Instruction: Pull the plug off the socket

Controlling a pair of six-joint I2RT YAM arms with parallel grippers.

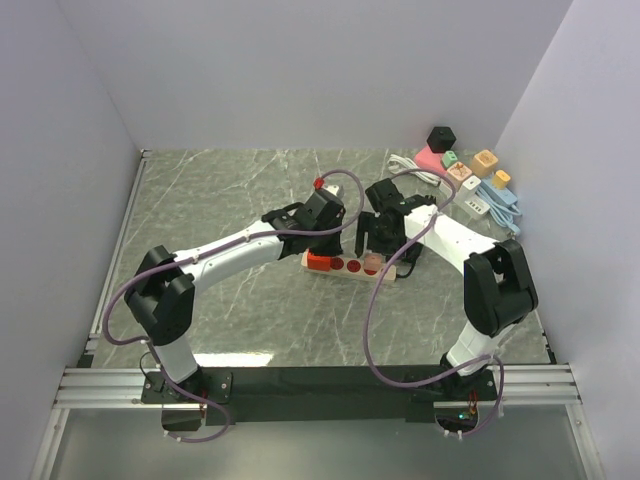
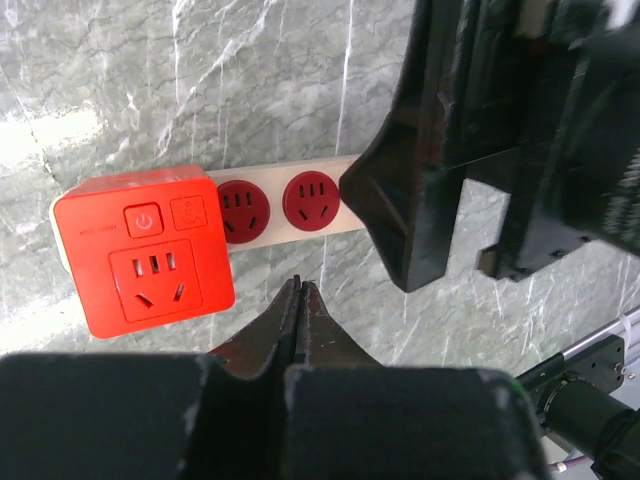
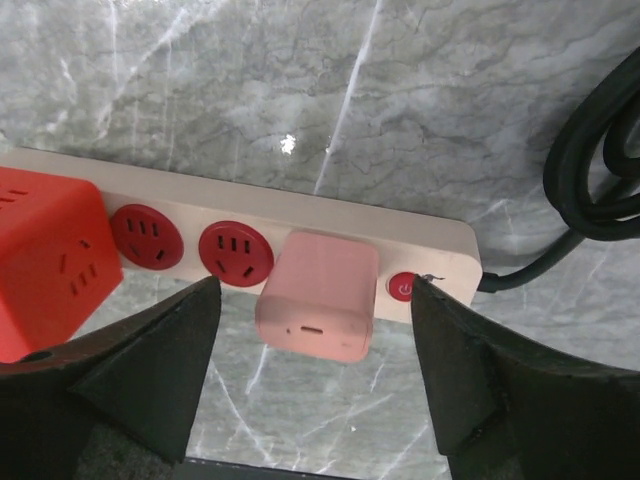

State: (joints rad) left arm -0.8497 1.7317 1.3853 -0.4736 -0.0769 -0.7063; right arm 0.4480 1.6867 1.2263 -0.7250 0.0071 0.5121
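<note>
A beige power strip (image 1: pixel 345 267) with red sockets lies mid-table; it also shows in the right wrist view (image 3: pixel 300 212) and the left wrist view (image 2: pixel 345 222). A pink plug (image 3: pixel 318 295) sits in the socket beside the red power button (image 3: pixel 401 287), and shows in the top view (image 1: pixel 372 264). A red cube adapter (image 2: pixel 143 250) sits on the strip's left end. My right gripper (image 3: pixel 315 285) is open, one finger on each side of the pink plug, not touching it. My left gripper (image 2: pixel 298 285) is shut and empty, just in front of the strip beside the red cube.
The strip's black cable (image 3: pixel 590 180) coils off to the right. Several coloured adapters and plugs sit at the back right: a black cube (image 1: pixel 441 137), an orange one (image 1: pixel 485 160), a blue one (image 1: pixel 500 180). White walls enclose the table on three sides.
</note>
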